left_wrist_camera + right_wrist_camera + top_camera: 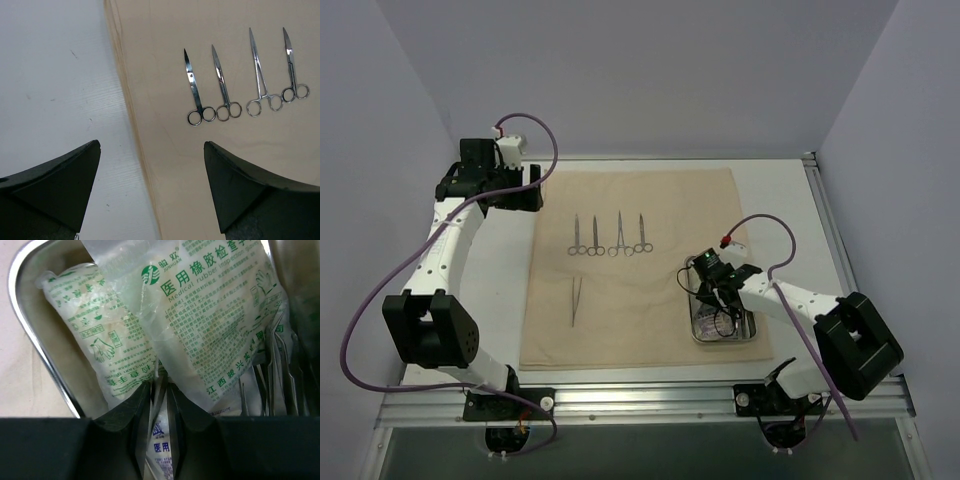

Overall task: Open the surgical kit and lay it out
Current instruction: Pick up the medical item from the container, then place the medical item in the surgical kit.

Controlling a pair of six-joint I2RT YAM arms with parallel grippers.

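The beige cloth (650, 300) lay flat across the table (790, 200). At its near right corner sat the steel tray (30, 325), holding glove packets (215, 315) printed "JUNHUAN" and "Medical rubber". Inside it, the right gripper (159, 387) was closing on a thin metal instrument (159, 440). The left gripper (151, 145) gaped wide over the cloth's left edge, near four surgical instruments (192, 82) lying in a row.

The top camera looks steeply down from above and behind the arm bases, taking in the whole tabletop (790, 200). The left wrist camera, at ten o'clock, looks down from well above past its left hand (151, 150). It shares the beige cloth (165, 75) edge and four surgical instruments (222, 85) with the top view. The right wrist camera, at four o'clock, sits very close inside the steel tray (54, 340), with packets (215, 315) filling its frame.
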